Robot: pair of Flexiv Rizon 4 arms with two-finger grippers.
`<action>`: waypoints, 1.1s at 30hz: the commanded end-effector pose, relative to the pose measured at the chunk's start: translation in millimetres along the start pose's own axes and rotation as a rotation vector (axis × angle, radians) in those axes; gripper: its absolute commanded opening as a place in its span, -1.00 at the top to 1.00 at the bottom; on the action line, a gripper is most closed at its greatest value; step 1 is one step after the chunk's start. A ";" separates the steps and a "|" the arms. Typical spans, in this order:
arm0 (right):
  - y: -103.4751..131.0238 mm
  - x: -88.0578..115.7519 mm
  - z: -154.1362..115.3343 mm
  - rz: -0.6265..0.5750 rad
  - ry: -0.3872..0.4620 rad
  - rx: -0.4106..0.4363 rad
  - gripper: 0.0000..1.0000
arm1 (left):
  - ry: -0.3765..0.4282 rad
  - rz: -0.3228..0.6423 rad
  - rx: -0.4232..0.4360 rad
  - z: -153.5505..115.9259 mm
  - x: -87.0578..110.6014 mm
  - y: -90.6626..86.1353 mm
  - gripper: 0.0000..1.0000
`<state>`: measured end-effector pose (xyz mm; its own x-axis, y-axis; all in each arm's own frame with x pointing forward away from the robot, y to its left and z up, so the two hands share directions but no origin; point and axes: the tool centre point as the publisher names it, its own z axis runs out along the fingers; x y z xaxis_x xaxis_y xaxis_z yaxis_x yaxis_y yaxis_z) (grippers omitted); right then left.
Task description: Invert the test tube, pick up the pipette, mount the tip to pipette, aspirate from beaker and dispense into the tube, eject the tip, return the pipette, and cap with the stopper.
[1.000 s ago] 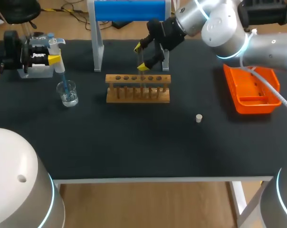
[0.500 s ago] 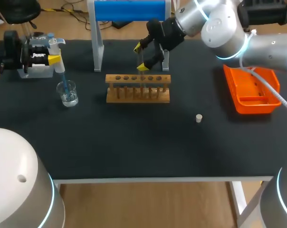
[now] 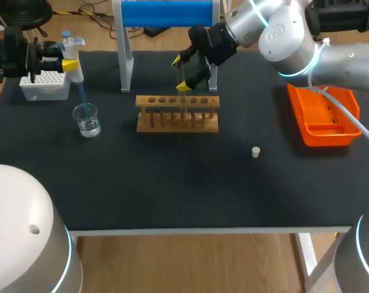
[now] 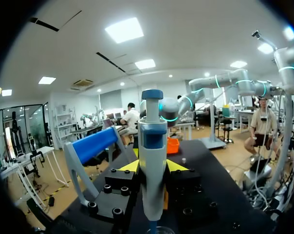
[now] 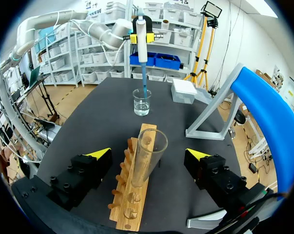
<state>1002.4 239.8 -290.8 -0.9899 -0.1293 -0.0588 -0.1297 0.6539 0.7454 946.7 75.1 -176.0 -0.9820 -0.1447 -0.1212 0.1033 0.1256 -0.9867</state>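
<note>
Left pincer: clamped on pipette, blue tip dipped in beaker. Right pincer: wide, either side of upright tube in rack, not touching. Stopper loose on surface.

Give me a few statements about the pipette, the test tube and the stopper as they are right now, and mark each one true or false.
1. The pipette has its tip down in the beaker. True.
2. The stopper sits inside the orange tray. False: it lies on the table, apart from the tray.
3. The right gripper is shut on the test tube. False: its fingers stand on either side of the tube without touching it.
4. The test tube stands in the wooden rack, mouth up. True.
5. The left gripper is shut on the pipette. True.
</note>
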 end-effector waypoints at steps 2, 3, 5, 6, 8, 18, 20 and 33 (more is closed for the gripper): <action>0.4 0.1 -1.6 0.001 0.002 0.005 -1.00 | -0.025 0.015 -0.049 2.6 8.9 -28.3 1.00; 0.4 0.1 -1.6 0.001 0.002 0.005 -1.00 | -0.026 0.019 -0.055 3.8 9.6 -32.5 1.00; 0.4 0.1 -1.6 0.001 0.002 0.005 -1.00 | -0.026 0.027 -0.062 6.2 10.7 -41.6 1.00; 0.4 0.1 -1.6 0.001 0.002 0.005 -1.00 | -0.025 0.030 -0.069 7.7 11.1 -46.2 1.00; 0.4 0.1 -1.6 0.001 0.002 0.005 -1.00 | -0.024 0.035 -0.075 10.1 12.1 -55.3 1.00; 0.4 0.1 -1.6 0.001 0.002 0.005 -1.00 | 0.000 0.000 -0.088 36.8 11.0 -114.9 1.00; 0.4 0.1 -1.6 0.001 0.002 0.005 -1.00 | 0.019 0.002 -0.079 48.8 8.9 -131.6 1.00; 0.4 0.1 -1.6 0.001 0.002 0.005 -1.00 | 0.156 0.011 -0.063 150.7 -12.0 -203.9 1.00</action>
<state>1002.4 239.8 -290.9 -0.9899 -0.1290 -0.0590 -0.1296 0.6540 0.7453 939.0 -72.2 7.5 -0.9926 -0.0301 -0.1178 0.1111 0.1684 -0.9794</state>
